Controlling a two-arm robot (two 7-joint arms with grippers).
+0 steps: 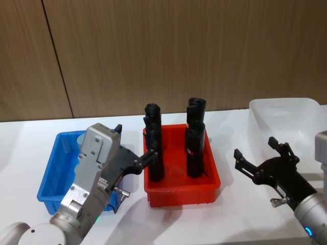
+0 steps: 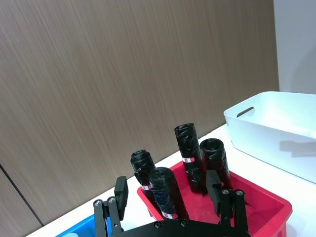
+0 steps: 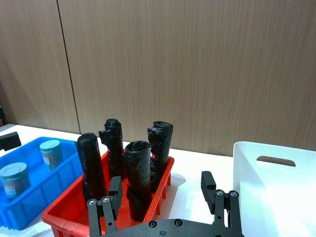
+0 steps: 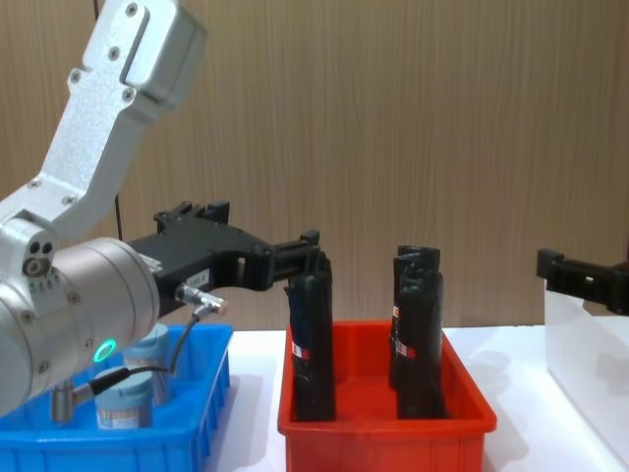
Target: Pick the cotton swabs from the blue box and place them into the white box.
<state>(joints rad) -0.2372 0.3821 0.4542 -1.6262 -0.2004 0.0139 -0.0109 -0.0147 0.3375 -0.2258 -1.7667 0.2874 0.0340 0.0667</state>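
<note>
Cotton swabs rest in the blue box, apart from left gripper fingers.

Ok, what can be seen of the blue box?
The blue box is a shallow, bright blue plastic bin with a rolled rim, upright on the white table at the robot's left, beside the red bin. Two cotton swabs jars with pale blue lids stand inside. The open left gripper hangs above its right side.

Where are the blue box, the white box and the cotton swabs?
blue box (image 1: 49, 171), head view, on its left wall.
white box (image 2: 266, 138), left wrist view, on its outer side wall.
cotton swabs (image 3: 51, 153), right wrist view, on the farther jar's body.
</note>
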